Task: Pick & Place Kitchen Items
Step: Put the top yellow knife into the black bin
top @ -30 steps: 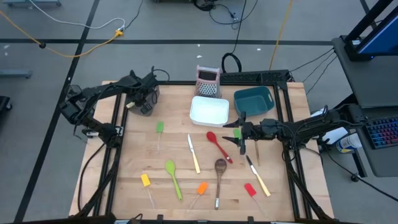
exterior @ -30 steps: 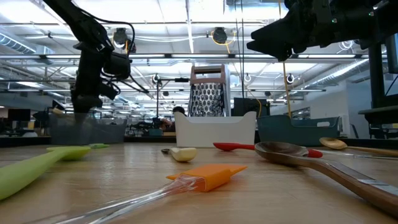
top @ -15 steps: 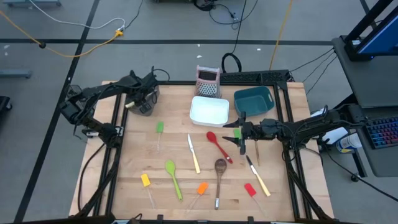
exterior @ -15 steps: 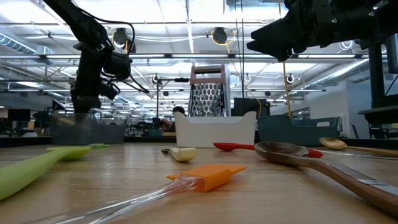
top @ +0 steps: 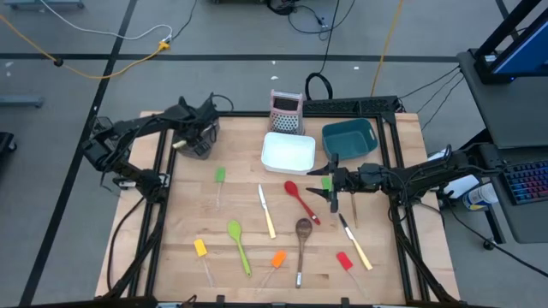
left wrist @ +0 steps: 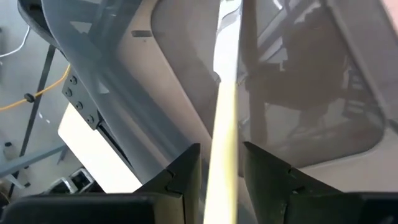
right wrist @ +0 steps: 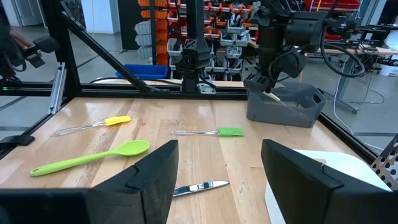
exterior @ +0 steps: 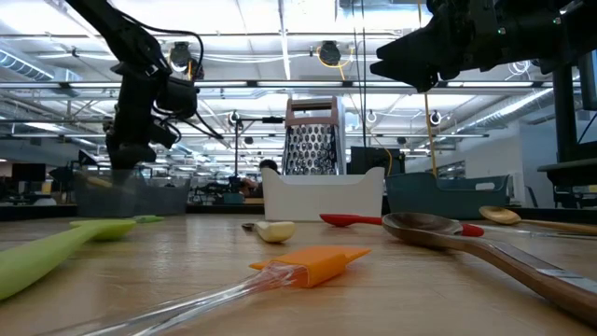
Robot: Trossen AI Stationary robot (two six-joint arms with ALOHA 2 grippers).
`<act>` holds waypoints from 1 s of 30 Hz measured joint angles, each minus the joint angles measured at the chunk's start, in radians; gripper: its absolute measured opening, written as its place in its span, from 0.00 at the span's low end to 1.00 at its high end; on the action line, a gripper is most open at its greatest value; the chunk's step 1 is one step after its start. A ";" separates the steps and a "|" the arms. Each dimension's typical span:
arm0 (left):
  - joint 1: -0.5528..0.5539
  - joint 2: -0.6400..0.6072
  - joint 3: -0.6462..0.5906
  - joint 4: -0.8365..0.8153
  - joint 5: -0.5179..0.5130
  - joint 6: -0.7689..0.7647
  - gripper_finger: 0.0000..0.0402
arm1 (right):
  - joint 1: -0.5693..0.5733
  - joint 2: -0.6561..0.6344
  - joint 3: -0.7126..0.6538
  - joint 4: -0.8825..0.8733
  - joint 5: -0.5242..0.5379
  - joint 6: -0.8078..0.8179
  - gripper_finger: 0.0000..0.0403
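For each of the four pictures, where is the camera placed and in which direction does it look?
High view: above the table, looking straight down; both arms show, the left claw at the dark grey bin, the right claw open over the table.
Low view: at table-top height, looking level across the orange spatula; both arms enter from above.
Left wrist view: looks into the grey bin past its fingers, shut on a cream-handled knife.
Right wrist view: looks across the table between its fingers.
Right wrist and high views share the green spoon.

overhead, tabletop-level, two close wrist views
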 joint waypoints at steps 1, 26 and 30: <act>-0.008 0.000 0.000 -0.002 0.000 -0.010 0.30 | 0.000 0.000 0.000 0.000 0.000 0.000 0.56; -0.128 -0.199 0.000 -0.010 0.091 -0.197 0.30 | 0.000 0.000 0.000 0.000 0.000 0.000 0.56; -0.149 -0.257 0.000 -0.010 0.107 -0.244 0.30 | 0.000 0.000 0.000 0.000 0.000 0.006 0.56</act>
